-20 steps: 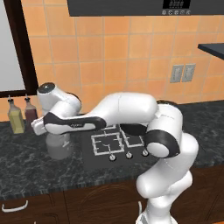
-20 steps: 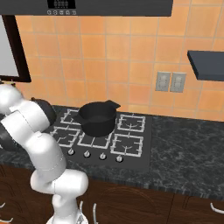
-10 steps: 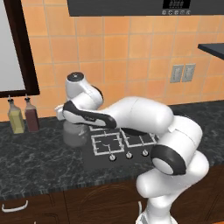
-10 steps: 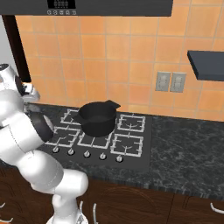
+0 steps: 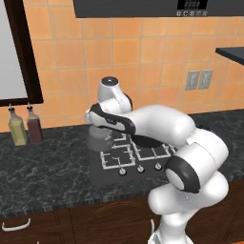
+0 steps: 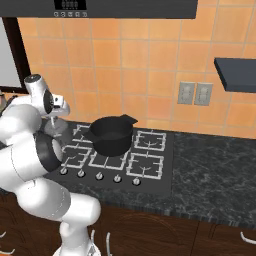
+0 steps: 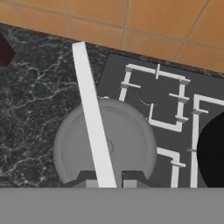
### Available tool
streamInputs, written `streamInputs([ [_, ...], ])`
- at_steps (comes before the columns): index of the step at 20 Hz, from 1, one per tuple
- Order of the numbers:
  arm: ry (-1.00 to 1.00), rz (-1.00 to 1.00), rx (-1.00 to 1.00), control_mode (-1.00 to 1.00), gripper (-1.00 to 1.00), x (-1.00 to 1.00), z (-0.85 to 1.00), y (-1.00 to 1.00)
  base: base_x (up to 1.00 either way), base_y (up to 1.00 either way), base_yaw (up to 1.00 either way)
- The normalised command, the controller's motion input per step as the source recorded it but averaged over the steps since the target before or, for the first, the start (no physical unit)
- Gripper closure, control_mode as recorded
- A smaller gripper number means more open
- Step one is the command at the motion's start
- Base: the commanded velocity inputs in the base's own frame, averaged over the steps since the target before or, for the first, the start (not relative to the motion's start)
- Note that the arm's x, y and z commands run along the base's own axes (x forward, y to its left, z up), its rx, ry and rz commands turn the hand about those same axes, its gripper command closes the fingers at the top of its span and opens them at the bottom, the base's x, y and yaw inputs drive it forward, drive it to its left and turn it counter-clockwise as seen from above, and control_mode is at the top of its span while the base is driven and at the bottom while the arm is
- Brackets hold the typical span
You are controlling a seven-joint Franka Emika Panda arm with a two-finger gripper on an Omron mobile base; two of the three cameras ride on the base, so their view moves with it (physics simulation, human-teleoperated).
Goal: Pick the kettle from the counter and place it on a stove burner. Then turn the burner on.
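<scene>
Kettle (image 7: 127, 144) | lidded, contents unseen | handle in gripper (image 7: 108, 183) | pot (image 6: 111, 135) empty

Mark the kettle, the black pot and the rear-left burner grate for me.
kettle (image 7: 127, 144): hand view, on its lid.
black pot (image 6: 111, 134): right base view, on its side wall.
rear-left burner grate (image 7: 154, 97): hand view, near the grate's centre.

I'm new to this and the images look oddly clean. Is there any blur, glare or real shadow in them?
Left base view: sharp, flat lighting, kettle only faintly shaded under the arm. Right base view: crisp, black pot shows no glare. Hand view: the kettle's handle is sharp right up close, with no blur.
</scene>
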Motion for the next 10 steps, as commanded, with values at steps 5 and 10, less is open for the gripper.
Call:
streamInputs([
  [5, 0.01, 0.0, 0.02, -1.0, 1.0, 0.01, -0.34, -0.48, 0.0, 0.0, 0.0],
  [10, 0.0, 0.0, 0.05, -1.0, 1.0, 0.01, -0.36, -0.44, 0.0, 0.0, 0.0],
])
